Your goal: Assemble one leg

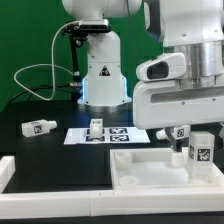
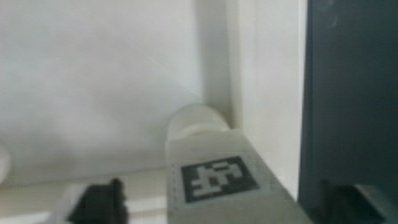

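Observation:
My gripper hangs over the right end of the large white panel. In the wrist view the gripper is open. Its dark fingers stand on either side of a white leg with a square tag, with a gap on at least one side. That leg rests on the panel's right part. A second leg lies just behind it. A third leg lies on the black table at the exterior view's left. Another leg lies on the marker board.
The robot base and a cable stand behind the marker board. The panel's raised rim runs beside the leg, with the dark table beyond it. A white ledge lies at the front left.

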You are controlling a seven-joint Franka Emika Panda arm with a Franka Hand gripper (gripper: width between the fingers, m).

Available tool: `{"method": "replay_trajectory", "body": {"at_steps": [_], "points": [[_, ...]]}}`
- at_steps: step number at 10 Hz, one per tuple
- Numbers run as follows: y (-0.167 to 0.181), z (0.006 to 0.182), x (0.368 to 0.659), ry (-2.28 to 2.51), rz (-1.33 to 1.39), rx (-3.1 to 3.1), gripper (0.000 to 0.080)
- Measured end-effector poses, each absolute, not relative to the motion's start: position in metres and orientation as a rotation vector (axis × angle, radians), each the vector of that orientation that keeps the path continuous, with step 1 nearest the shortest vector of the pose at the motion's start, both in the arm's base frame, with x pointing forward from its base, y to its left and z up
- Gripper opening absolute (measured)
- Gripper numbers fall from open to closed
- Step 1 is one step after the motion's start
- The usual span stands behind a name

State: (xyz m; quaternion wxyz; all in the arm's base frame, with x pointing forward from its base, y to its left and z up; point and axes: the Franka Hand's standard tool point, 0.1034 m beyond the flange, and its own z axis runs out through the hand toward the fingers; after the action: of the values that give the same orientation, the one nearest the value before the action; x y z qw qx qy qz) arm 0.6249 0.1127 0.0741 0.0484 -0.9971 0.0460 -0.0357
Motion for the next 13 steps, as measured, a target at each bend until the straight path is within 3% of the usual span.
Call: {"method": "replay_trajectory", "body": {"at_steps": [1,2,6,10,13], "points": [[0.113,0.074,0.625,0.173,-0.107,-3.035,0.0469],[0.113,0.074,0.625,0.309,-0.1,-3.02,0.029],[0.113,0.073,0.628,0.709,-0.084,-2.943,0.0285],[0.114,0.073,0.636,1.625,0.005,-2.491,0.0286],[0.112,0.074,0.638,1.807,0.051,-2.314,0.0287]]}}
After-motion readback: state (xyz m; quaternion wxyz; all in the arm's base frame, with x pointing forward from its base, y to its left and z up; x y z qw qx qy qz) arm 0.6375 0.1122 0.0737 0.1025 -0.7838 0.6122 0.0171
